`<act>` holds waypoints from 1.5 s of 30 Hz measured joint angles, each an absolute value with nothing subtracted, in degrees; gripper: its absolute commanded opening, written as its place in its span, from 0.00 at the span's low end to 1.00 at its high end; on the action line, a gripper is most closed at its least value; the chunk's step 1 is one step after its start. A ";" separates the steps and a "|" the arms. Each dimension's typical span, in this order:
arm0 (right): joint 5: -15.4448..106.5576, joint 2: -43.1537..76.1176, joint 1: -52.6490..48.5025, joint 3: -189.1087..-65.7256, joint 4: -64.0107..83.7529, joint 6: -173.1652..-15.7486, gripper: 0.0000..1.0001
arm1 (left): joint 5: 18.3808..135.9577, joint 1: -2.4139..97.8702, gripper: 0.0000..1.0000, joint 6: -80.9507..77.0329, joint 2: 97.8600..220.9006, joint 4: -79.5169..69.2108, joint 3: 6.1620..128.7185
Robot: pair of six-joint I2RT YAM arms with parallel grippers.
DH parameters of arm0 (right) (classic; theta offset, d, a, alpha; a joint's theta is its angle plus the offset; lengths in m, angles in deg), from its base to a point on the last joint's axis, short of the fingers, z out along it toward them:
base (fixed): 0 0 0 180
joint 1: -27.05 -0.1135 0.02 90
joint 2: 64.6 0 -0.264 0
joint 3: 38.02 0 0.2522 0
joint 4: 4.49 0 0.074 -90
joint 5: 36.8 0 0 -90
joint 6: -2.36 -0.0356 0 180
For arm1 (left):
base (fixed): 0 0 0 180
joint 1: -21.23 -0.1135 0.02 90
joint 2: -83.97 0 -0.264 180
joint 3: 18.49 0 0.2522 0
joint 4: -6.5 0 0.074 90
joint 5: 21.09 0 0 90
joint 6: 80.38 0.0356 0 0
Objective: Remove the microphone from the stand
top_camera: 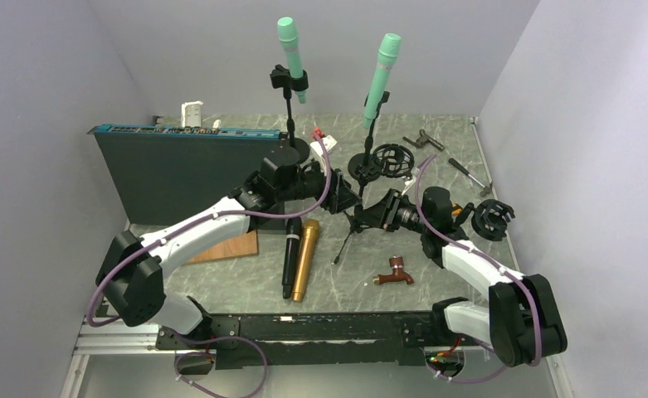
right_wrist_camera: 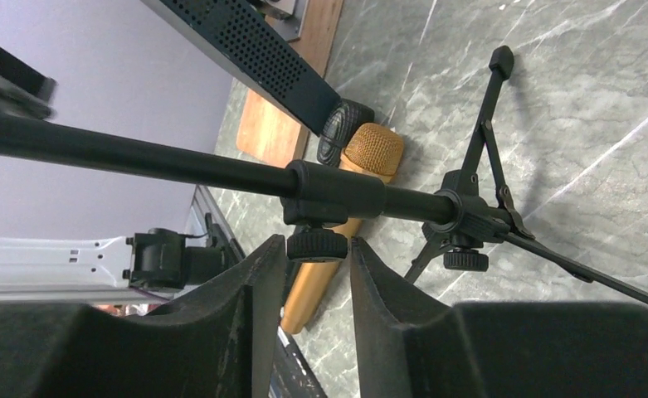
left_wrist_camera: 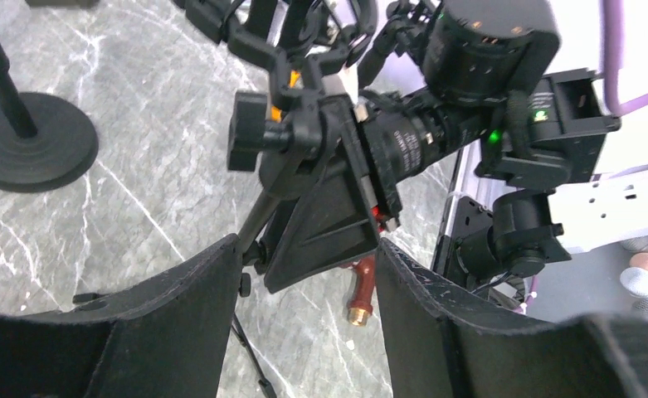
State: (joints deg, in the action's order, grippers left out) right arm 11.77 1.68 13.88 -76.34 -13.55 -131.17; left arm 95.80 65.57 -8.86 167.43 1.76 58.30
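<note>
Green-bodied, one microphone (top_camera: 289,48) and a second microphone (top_camera: 382,73) stood clipped in upright stands (top_camera: 289,124) at the back of the counter (top_camera: 337,284). Nearer us, the right gripper (right_wrist_camera: 318,259) sat narrowed around the tripod stand's (right_wrist_camera: 221,172) clamp knob (right_wrist_camera: 316,243); we could not tell whether it pressed. The left gripper (left_wrist_camera: 308,253) was spread open, the stand's pole ahead of its fingertips.

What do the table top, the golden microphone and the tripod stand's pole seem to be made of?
Table top: looks like grey-green marble or laminate, white veins.
Golden microphone: probably metal, gold finish, mesh head.
Tripod stand's pole: likely metal tube, matte black.
</note>
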 measured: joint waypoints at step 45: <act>37.97 0.31 -0.41 -80.16 -2.30 -115.87 0.00 | 100.11 63.86 0.59 -7.64 171.22 -8.08 67.72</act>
State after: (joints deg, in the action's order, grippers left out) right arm 37.97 0.31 -0.41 -80.16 -2.30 -115.87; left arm 100.11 63.86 -7.64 171.22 -8.08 67.72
